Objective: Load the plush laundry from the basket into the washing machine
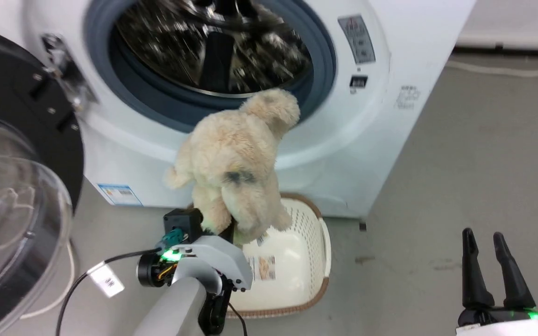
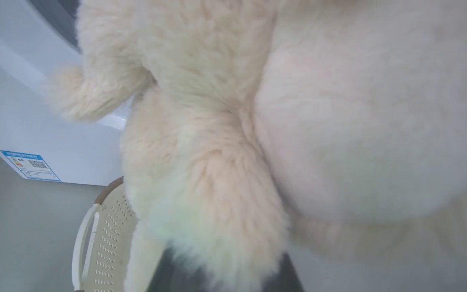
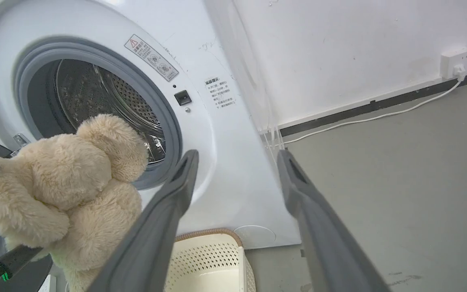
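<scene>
The plush laundry (image 1: 236, 154), pinched low by your left gripper (image 1: 220, 229), stands above the basket's (image 1: 315, 211) back rim. Its head is at the washing machine's (image 1: 390, 116) gasket (image 1: 166, 109), where it could snag and slip free. Your right gripper (image 1: 488, 245) gapes empty.

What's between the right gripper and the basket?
Head view: nothing but bare grey floor, faintly scuffed, lies between the open right gripper and the basket.
</scene>
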`<state>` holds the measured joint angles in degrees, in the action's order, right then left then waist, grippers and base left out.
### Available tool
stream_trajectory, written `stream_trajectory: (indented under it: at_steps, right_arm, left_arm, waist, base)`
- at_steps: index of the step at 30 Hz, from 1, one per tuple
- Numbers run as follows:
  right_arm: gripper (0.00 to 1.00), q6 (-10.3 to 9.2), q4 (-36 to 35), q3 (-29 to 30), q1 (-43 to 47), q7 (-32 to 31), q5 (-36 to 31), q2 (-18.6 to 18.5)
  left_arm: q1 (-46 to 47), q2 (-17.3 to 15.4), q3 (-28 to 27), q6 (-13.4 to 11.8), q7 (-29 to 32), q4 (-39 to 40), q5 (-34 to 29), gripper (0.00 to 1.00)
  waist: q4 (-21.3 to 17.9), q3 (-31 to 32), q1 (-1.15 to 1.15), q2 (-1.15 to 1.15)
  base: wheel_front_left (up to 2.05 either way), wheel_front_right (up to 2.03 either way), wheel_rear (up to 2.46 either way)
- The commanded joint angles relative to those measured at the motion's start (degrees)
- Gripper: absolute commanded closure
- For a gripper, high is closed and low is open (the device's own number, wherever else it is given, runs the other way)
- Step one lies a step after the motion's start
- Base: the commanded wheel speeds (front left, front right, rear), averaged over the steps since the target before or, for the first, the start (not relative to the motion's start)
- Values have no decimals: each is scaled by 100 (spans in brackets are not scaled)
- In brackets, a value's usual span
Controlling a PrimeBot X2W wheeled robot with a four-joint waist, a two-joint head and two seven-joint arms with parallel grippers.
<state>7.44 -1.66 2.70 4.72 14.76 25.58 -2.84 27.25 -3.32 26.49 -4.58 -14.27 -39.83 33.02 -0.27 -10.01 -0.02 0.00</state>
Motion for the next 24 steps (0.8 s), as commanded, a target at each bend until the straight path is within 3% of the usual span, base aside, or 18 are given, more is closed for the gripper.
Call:
stream_trajectory:
  at_steps: [1, 10, 24]
  right_arm:
    - [0, 5, 10, 7, 97, 24, -32, -4]
    - [0, 5, -8, -15, 257, 24, 0, -4]
    - [0, 5, -130, 1, 34, 24, -93, -4]
  left_arm:
    - [-129, -65, -110, -73, -72, 259, -115, 100]
    - [-306, -296, -413, -310, -72, 1137, -820, 100]
    - [775, -319, -1087, -243, -73, 777, -987, 100]
  waist:
    - [92, 249, 2, 0]
    - [46, 339, 2, 0]
    - [-140, -240, 2, 0]
  base:
    - [0, 0, 0]
    - [0, 0, 0]
    - [0, 0, 0]
